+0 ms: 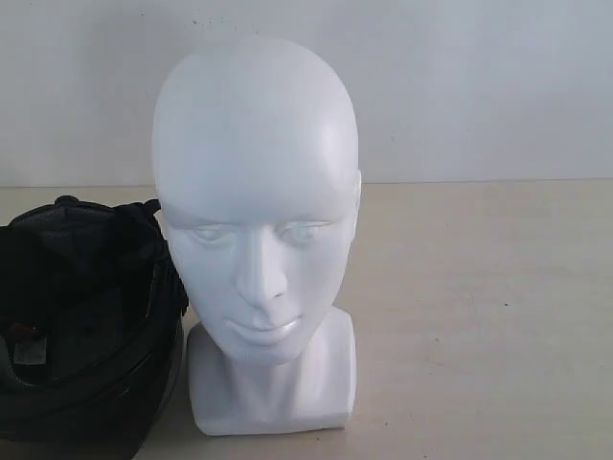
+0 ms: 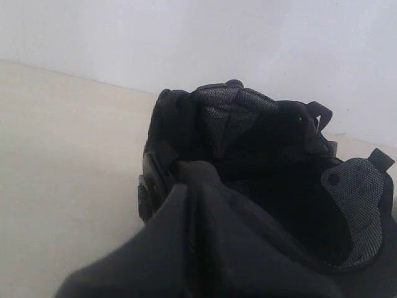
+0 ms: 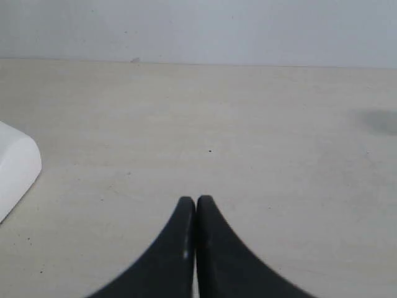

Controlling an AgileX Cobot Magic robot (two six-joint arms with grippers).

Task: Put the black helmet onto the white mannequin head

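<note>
Head: white mannequin head (image 1: pixel 257 220) stands upright on its blocky base at mid-desk, long axis vertical, face toward the exterior camera.
Helmet: black helmet (image 1: pixel 81 326) sits just left of the head, opening upward, dark padded lining showing.
Surface: pale desk (image 1: pixel 479 316), plain white wall (image 1: pixel 479 86) behind.
Left gripper (image 2: pixel 193 177): dark blur at the helmet's rim; opening cannot be told.
Right gripper (image 3: pixel 196 205): fingertips pressed together, holding nothing.

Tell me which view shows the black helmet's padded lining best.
Left wrist view: the black helmet lies close, opening toward the camera, mesh pads clear. Exterior view crops it at the edge. Right wrist view shows none.
</note>
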